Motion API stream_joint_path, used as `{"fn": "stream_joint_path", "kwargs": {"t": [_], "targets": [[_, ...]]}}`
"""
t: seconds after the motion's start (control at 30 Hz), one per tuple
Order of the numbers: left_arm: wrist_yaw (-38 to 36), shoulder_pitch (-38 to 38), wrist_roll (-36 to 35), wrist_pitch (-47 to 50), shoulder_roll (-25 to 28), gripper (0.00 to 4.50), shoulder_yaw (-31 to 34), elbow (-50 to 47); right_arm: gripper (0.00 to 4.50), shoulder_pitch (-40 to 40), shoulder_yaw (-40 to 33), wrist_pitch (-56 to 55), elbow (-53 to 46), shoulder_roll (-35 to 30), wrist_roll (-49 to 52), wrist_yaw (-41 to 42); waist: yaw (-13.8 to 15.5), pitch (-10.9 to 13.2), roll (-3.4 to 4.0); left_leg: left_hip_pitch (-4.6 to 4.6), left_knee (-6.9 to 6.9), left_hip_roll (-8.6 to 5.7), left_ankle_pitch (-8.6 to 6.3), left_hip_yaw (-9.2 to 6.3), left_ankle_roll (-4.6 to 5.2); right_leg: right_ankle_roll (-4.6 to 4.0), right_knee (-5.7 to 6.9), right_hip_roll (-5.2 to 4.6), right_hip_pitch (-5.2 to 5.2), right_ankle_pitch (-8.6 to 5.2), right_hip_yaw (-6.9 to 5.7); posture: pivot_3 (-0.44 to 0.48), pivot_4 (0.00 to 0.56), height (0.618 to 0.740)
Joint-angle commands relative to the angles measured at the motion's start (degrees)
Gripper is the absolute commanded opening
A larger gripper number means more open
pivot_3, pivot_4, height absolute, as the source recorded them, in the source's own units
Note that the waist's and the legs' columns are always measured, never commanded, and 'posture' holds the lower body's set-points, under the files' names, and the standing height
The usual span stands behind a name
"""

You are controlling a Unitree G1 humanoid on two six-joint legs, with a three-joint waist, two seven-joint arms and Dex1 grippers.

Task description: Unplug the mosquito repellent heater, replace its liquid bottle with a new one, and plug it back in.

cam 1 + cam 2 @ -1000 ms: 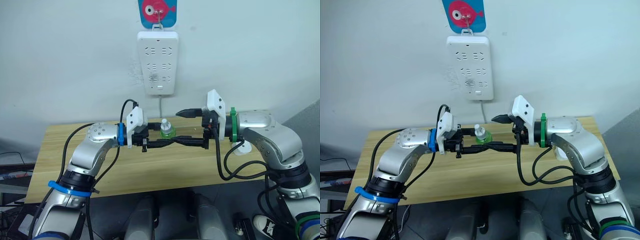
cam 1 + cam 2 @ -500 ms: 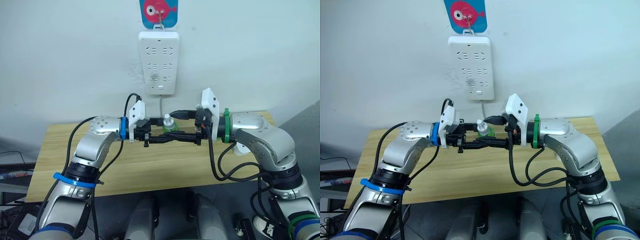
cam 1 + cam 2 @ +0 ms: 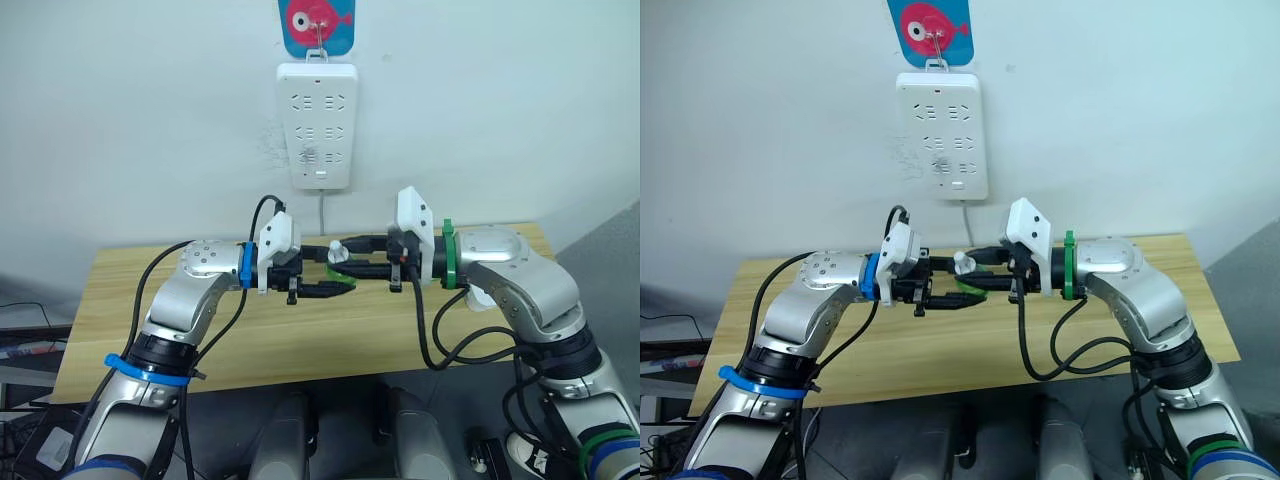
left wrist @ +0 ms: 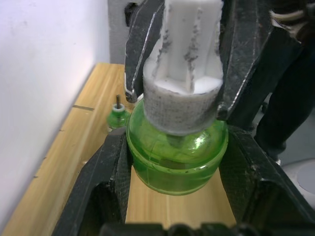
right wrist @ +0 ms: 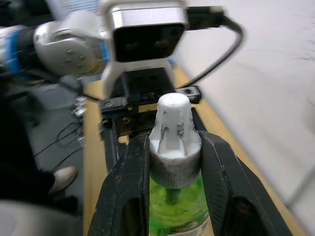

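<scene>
Held level above the table is the liquid bottle (image 3: pixel 338 264), green with a white ribbed cap (image 5: pixel 173 132). My left gripper (image 4: pixel 177 164) is shut on its green body (image 4: pixel 177 152). From the opposite side my right gripper (image 5: pixel 174 162) is shut on the cap, one finger pressed against each side. A second small green bottle (image 4: pixel 117 118) with a bare wick stands on the table near the wall. The mosquito repellent heater (image 3: pixel 480 297), a small white rounded piece, peeks out under my right forearm.
A tall white power strip (image 3: pixel 317 125) hangs on the wall above the two grippers, its cord dropping behind the wooden table (image 3: pixel 300 340). A fish picture (image 3: pixel 317 25) hangs over it.
My right gripper has moved left onto the bottle and its fingers have shut around the white cap. The left gripper has kept its hold on the bottle's body.
</scene>
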Motion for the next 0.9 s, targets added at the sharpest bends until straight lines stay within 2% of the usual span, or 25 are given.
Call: {"fn": "stream_joint_path", "kwargs": {"t": [0.03,0.13,0.23,0.4,0.53,0.57,0.63,0.77,0.9], "targets": [[-7.5,1.9,-0.6,-4.0,3.1,2.22,-2.6,-5.3,1.04,-2.4,0.2,-3.3,1.0,-3.5,7.1,17.5,0.1,0.0,0.01,0.0,0.01,0.0,0.0,-0.02,0.0,0.0,0.0,0.0,0.02,0.0,-0.01,-0.041,0.226,0.74],[-11.3,3.0,-1.8,-4.7,5.5,2.22,-3.4,-7.7,1.04,-5.0,3.7,-9.5,7.0,-4.1,4.2,26.6,0.3,-0.1,0.0,0.03,0.08,0.0,0.0,-0.02,0.0,-0.01,0.07,0.01,0.03,0.0,0.02,-0.01,0.217,0.74],[-11.3,3.1,-2.9,-3.4,6.7,2.22,-2.7,-8.3,1.04,-7.5,4.7,-12.3,11.8,-2.3,1.9,27.1,0.3,-0.1,0.0,0.08,0.2,0.04,-0.01,-0.08,0.03,-0.01,0.34,0.05,0.01,-0.01,0.02,-0.002,0.214,0.74],[-5.9,3.5,-2.0,-3.7,5.6,2.22,-0.1,-4.6,2.74,-5.1,1.7,-10.8,11.6,-4.9,0.7,22.8,1.7,-0.1,-0.01,0.07,0.23,0.05,0.22,-0.24,-0.19,0.01,0.38,0.12,0.01,-0.03,0.0,-0.024,0.209,0.74],[-1.3,4.8,-0.4,-5.7,3.7,2.22,1.4,-1.4,4.23,0.8,-2.3,-9.2,6.8,-5.5,-2.0,11.5,2.3,-0.3,0.01,0.04,0.42,0.06,0.28,-0.3,-0.28,-0.04,0.39,0.1,0.07,0.0,-0.04,-0.036,0.198,0.74],[-0.4,5.0,-0.1,-6.0,3.4,2.22,1.7,-0.8,4.49,1.8,-3.1,-8.7,5.8,-5.2,-2.6,8.8,2.4,-0.3,0.01,0.03,0.48,0.06,0.34,-0.26,-0.39,-0.04,0.4,0.09,0.08,0.01,-0.02,-0.036,0.198,0.74],[1.8,4.9,0.2,-5.6,2.5,2.22,2.4,0.3,4.49,3.9,-5.1,-4.8,2.2,-4.2,-1.5,3.1,2.6,-0.3,0.01,0.0,0.51,0.06,0.35,-0.2,-0.41,-0.08,0.39,0.08,0.05,0.04,0.02,-0.052,0.198,0.74],[6.4,2.9,1.1,-4.9,-1.0,2.22,2.8,4.2,4.49,7.1,-5.5,1.3,-5.8,2.5,-2.9,-12.5,2.5,-0.4,0.01,0.0,0.54,0.12,0.37,-0.2,-0.44,-0.2,0.44,0.08,0.04,0.12,0.01,-0.11,0.198,0.74],[7.4,0.7,2.5,-5.6,-3.3,2.22,1.7,6.9,4.49,8.5,-3.2,3.7,-9.5,5.9,-4.4,-18.4,2.0,-0.5,0.03,0.0,0.62,0.18,0.39,-0.23,-0.47,-0.31,0.46,0.25,0.04,0.21,0.03,-0.139,0.193,0.74]]}}
